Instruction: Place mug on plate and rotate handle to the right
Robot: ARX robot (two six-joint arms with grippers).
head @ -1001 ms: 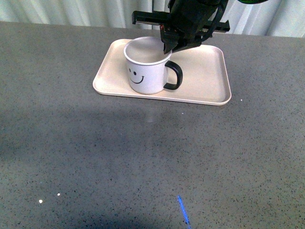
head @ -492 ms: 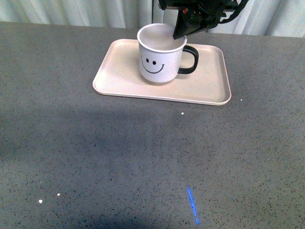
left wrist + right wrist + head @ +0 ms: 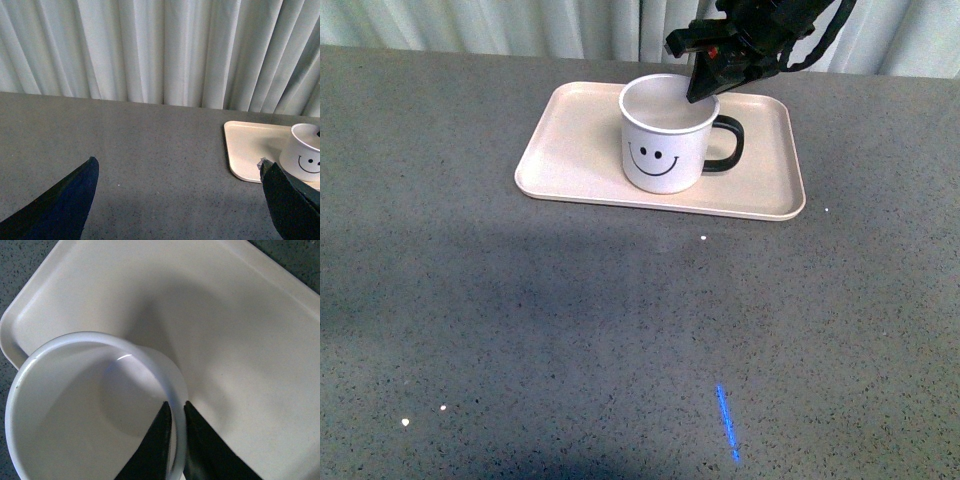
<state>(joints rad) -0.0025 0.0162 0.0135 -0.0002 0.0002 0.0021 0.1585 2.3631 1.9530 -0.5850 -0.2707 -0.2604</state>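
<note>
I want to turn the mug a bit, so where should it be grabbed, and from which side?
Take the mug by its rim, coming from above, with one finger inside and one outside. It stands upright with an open mouth and a thin wall, so a narrow pinch should fit. The right gripper holds it that way, next to the handle.

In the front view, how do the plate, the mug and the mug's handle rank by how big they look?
1. plate, by far the widest.
2. mug, standing on it.
3. handle, the black loop on the mug's side, smallest.
All three sit together, so camera distance hardly skews this.
</note>
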